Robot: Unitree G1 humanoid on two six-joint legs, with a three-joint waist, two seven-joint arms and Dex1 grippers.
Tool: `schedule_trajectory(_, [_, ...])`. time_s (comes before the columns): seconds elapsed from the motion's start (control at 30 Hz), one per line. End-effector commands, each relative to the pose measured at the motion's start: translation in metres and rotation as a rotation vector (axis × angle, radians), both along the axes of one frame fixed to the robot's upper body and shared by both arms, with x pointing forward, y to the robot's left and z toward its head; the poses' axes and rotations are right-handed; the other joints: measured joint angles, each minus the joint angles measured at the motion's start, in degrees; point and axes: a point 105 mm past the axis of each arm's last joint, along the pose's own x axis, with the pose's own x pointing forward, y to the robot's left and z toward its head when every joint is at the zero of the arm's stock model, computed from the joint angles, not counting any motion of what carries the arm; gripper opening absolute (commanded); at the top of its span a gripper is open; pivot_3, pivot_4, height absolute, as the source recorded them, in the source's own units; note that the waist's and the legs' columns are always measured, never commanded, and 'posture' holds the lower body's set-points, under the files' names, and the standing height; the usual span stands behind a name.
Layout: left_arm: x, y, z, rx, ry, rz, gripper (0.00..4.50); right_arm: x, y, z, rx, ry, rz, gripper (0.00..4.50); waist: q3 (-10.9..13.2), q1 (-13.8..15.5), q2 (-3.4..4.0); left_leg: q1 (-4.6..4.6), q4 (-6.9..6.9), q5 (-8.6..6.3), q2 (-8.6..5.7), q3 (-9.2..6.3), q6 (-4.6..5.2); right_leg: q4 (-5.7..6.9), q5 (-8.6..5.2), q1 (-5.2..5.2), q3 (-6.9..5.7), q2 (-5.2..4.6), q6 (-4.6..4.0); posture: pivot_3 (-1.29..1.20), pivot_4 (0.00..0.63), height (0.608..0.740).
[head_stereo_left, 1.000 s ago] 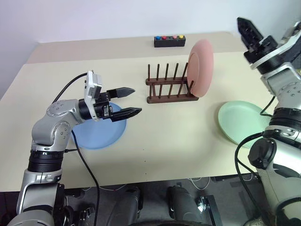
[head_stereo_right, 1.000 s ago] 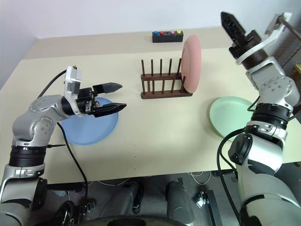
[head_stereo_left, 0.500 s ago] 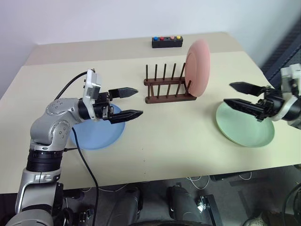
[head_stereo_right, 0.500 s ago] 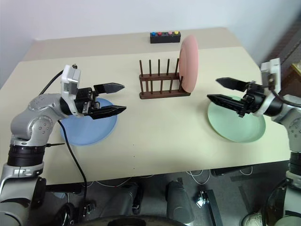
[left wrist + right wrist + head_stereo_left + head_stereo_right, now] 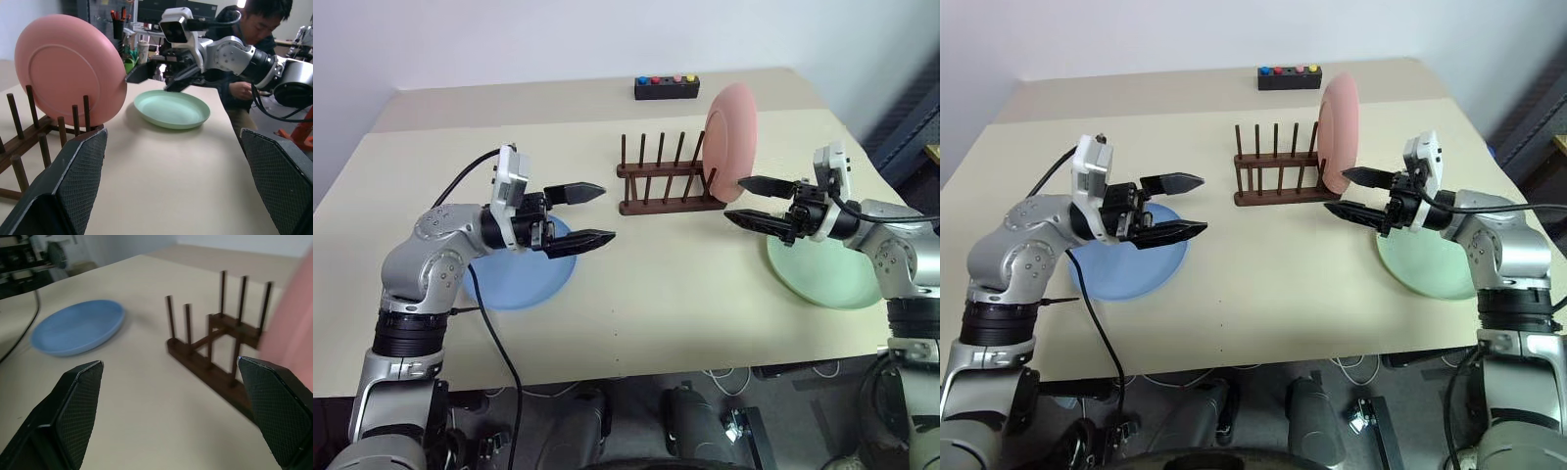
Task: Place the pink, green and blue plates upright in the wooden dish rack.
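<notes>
The pink plate (image 5: 733, 142) stands upright at the right end of the dark wooden dish rack (image 5: 666, 183). The green plate (image 5: 827, 272) lies flat on the table at the right. At the left the blue plate (image 5: 516, 275) lies flat as well. My left gripper (image 5: 590, 213) hovers open above the blue plate's right edge, pointing toward the rack, and holds nothing. My right gripper (image 5: 738, 202) is open and empty, held level over the green plate's left edge, with its tips just in front of the pink plate.
A small black box with coloured buttons (image 5: 666, 86) sits at the back of the beige table (image 5: 646, 294). A person (image 5: 254, 29) shows beyond the table's right side in the left wrist view. Several empty pegs stand left of the pink plate.
My right arm has swung down from high at the right and moved left, so its open gripper now points at the pink plate. The left gripper has stayed put.
</notes>
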Motion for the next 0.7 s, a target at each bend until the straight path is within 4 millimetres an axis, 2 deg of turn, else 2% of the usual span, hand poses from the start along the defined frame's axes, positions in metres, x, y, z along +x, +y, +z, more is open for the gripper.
schedule_trajectory(0.03, [-0.005, 0.004, 0.009, -0.006, -0.037, 0.009, 4.50, 0.004, 0.001, 0.014, 0.015, -0.059, 0.005, 4.49, 0.0, 0.0, 0.00, 0.00, -0.01, 0.00, 0.00, 0.00, 0.00, 0.00, 0.00, 0.00, 0.00, 0.00, 0.00, 0.00, 0.150, 0.740])
schedule_trajectory(0.17, [-0.007, 0.005, 0.010, -0.008, -0.034, 0.015, 4.50, -0.005, -0.001, 0.016, 0.016, -0.048, 0.042, 4.49, 0.0, 0.1, 0.00, -0.01, 0.00, 0.00, 0.00, -0.01, 0.00, 0.00, 0.00, -0.01, 0.00, 0.00, 0.00, 0.00, 0.150, 0.740])
schedule_trajectory(0.27, [-0.004, 0.007, 0.007, -0.011, -0.023, 0.024, 4.50, -0.004, -0.010, 0.018, 0.013, -0.056, -0.005, 4.49, 0.0, 0.1, 0.00, -0.01, 0.00, -0.01, 0.00, -0.01, 0.01, -0.01, 0.00, 0.00, 0.00, -0.01, 0.00, 0.00, 0.150, 0.740])
schedule_trajectory(0.37, [-0.005, 0.005, 0.007, -0.009, -0.023, 0.014, 4.50, -0.015, -0.018, 0.013, -0.038, -0.040, 0.003, 4.49, 0.0, 0.3, 0.00, -0.01, -0.01, -0.01, 0.00, -0.02, 0.02, -0.01, 0.00, 0.00, -0.01, -0.01, 0.00, 0.00, 0.150, 0.740])
schedule_trajectory(0.43, [-0.007, 0.003, 0.007, -0.004, -0.028, 0.001, 4.50, -0.024, -0.027, 0.000, -0.143, -0.014, -0.013, 4.49, 0.0, 0.4, 0.00, -0.03, -0.01, -0.01, -0.01, -0.02, 0.02, -0.04, 0.00, -0.01, -0.01, -0.02, 0.00, 0.00, 0.150, 0.740])
schedule_trajectory(0.6, [-0.017, 0.002, 0.006, 0.025, -0.038, -0.066, 4.50, -0.050, -0.061, -0.048, -0.529, 0.076, -0.079, 4.49, 0.0, 0.6, 0.01, -0.03, 0.00, -0.11, 0.00, -0.01, 0.19, -0.04, 0.00, 0.00, -0.02, 0.00, 0.00, 0.00, 0.150, 0.740])
schedule_trajectory(0.7, [-0.023, 0.003, -0.001, 0.083, -0.054, -0.097, 4.50, -0.062, -0.068, -0.056, -0.636, 0.086, -0.126, 4.49, 0.0, 0.4, 0.02, 0.00, -0.01, -0.12, 0.01, 0.02, 0.19, -0.02, 0.00, 0.00, 0.01, 0.01, 0.00, 0.00, 0.150, 0.740])
